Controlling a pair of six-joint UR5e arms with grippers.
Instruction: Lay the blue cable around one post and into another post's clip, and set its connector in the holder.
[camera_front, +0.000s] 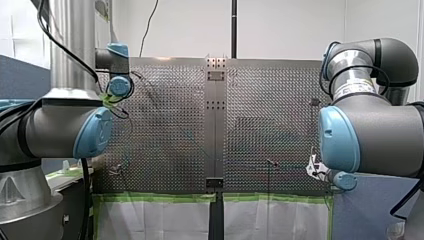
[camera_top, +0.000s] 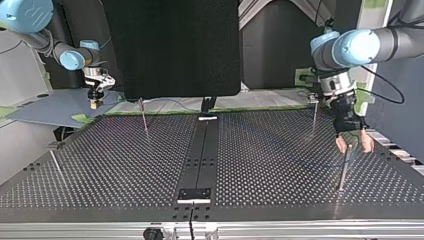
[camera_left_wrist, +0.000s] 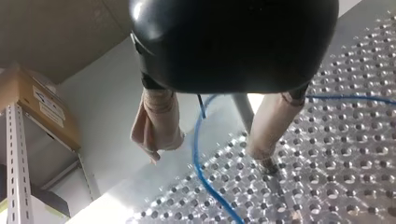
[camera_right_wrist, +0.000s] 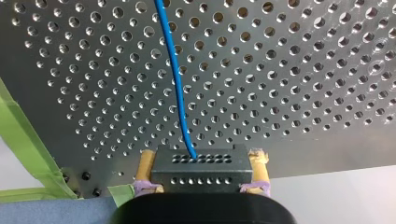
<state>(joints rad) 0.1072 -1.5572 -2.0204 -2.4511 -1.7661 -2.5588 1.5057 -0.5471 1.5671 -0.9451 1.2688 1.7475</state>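
Bench (camera_top: 115, 165): perforated metal plate, holes drilled in a regular grid.
Centre strip (camera_top: 201, 150): dark, unperforated band, laid from the far edge to the near edge as seen in the top view.
Small plate (camera_top: 195, 194): mounted at the strip's near end.
Bracket (camera_top: 208, 117): mounted at the strip's far end.
Thin posts, four, stood in the bench: far-left post (camera_top: 144, 119), far-right post (camera_top: 314, 117), near-right post (camera_top: 343, 167), near-left post (camera_top: 55, 163).
Green tape (camera_front: 160, 197): applied along the bench's edge.
Blue cable (camera_right_wrist: 173, 79): run across the perforated surface; contact cannot be confirmed.
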